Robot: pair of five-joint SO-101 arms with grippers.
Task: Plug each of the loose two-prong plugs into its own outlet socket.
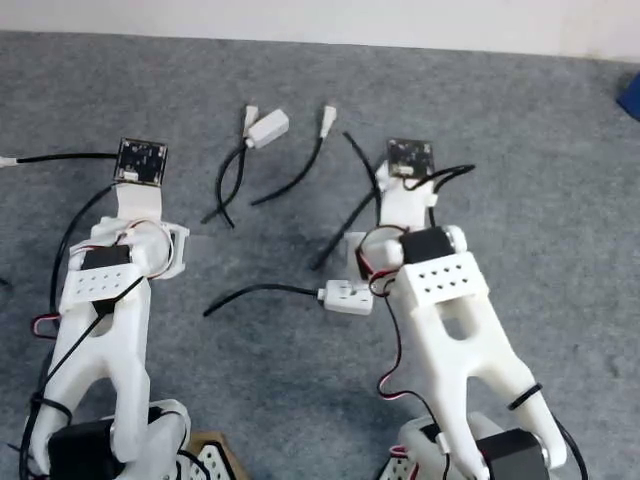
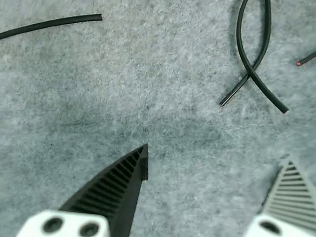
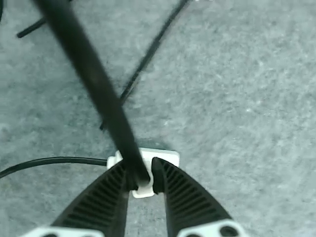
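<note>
Your right gripper (image 3: 140, 167) is clamped on the end of a black wire (image 3: 143, 190), which is above the near socket (image 3: 167, 158). Your left gripper (image 2: 216, 152) stands wide open over grey carpet (image 2: 98, 89). The far socket (image 1: 270, 127) appears empty. Two loose plugs lie near it.
</note>
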